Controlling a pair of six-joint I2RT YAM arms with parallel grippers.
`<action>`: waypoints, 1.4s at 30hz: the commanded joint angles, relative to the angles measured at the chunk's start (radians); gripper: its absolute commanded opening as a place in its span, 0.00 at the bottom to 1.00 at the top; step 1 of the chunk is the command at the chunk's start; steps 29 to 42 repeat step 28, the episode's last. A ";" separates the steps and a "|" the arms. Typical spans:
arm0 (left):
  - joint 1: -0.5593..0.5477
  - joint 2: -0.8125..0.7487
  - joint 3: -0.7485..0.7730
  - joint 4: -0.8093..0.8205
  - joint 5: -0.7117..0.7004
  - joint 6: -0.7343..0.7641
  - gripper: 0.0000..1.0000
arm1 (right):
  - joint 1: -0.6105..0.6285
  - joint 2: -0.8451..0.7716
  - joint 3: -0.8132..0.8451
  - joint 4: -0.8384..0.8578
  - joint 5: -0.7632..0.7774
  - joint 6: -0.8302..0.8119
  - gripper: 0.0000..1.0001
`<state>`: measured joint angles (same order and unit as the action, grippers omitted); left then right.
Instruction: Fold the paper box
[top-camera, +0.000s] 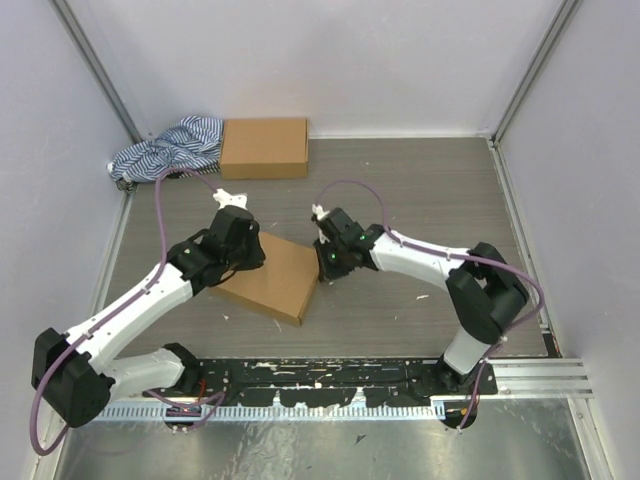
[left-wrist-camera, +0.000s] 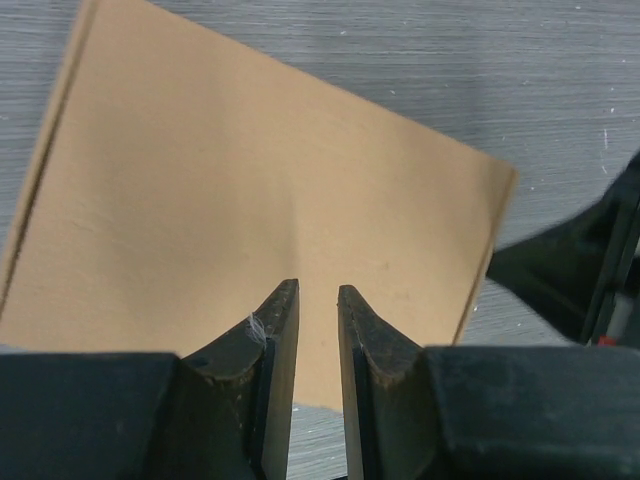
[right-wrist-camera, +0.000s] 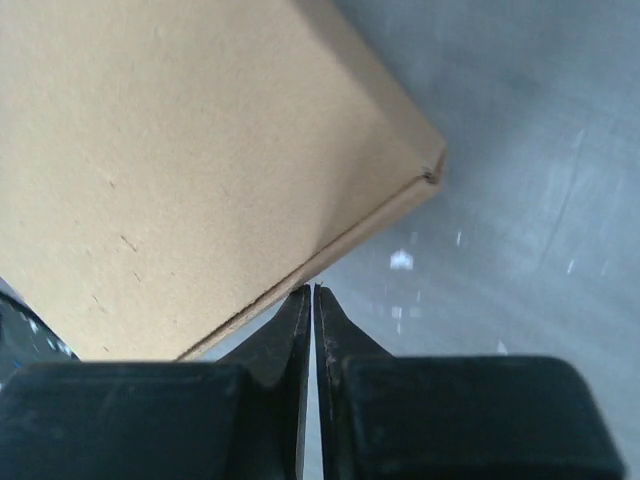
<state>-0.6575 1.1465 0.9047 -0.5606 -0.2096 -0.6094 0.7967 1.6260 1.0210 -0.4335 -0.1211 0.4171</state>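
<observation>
Nearest of all, the black mounting rail runs along the near edge of the table and carries both arm bases. From its left end the left arm reaches toward the middle. The left gripper is over the left part of the paper box, its fingers a narrow gap apart with nothing between them and only plain cardboard under them. The paper box lies in the middle of the table, turned cornerwise to the table edges. It is closed into a shallow flat shape, its top face bare. At its right edge sits the right gripper, fingertips pressed together and empty, just beside a folded corner; I cannot tell whether they touch the cardboard. The right arm bends back to the rail's right end. At the far left a striped cloth lies just beside a second cardboard box.
</observation>
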 joint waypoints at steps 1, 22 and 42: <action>-0.003 -0.061 -0.028 -0.059 -0.078 0.016 0.30 | -0.050 0.088 0.144 0.093 0.008 -0.017 0.11; -0.002 -0.262 -0.241 0.152 0.093 0.048 0.64 | -0.177 -0.448 -0.087 0.108 0.451 -0.104 0.77; -0.001 -0.265 -0.236 0.153 0.118 0.066 0.87 | -0.177 -0.592 -0.193 0.124 0.477 -0.051 0.85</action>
